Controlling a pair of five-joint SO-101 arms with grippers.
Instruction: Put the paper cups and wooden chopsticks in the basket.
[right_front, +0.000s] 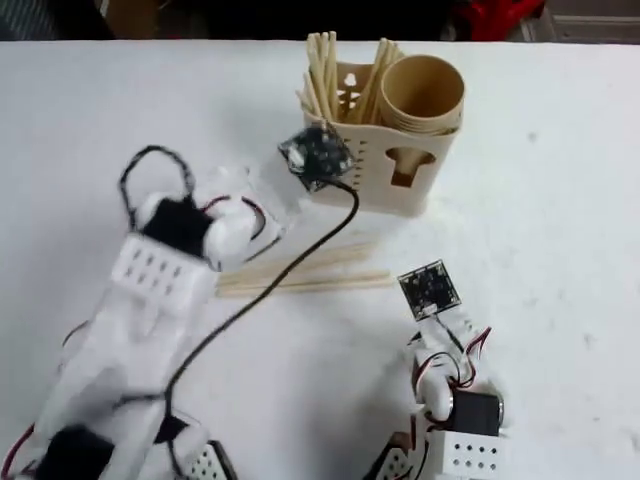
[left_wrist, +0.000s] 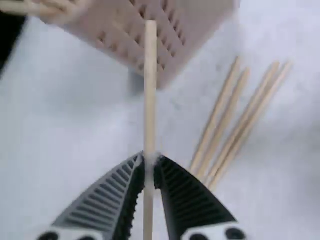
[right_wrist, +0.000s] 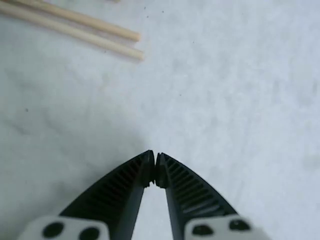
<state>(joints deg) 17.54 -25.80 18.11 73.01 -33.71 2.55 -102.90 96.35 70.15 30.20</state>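
A: Basket (right_front: 400, 170)?
B: Cream perforated plastic, at the rear of the white worktop (right_front: 560, 200). It holds nested paper cups (right_front: 422, 95) and upright chopsticks (right_front: 325, 65).
A: Loose chopsticks (right_front: 300, 277)?
B: Round pale wood, perhaps four, lying flat in front of the basket.
A: Pincers?
B: Left pincer (left_wrist: 149, 167), ribbed, pinches the held chopstick (left_wrist: 150, 90), whose far end is blurred against the basket. Right pincer (right_wrist: 154, 167) is pressed together, empty.

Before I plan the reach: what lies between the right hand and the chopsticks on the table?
Bare table separates right hand from chopsticks, per the right wrist view.
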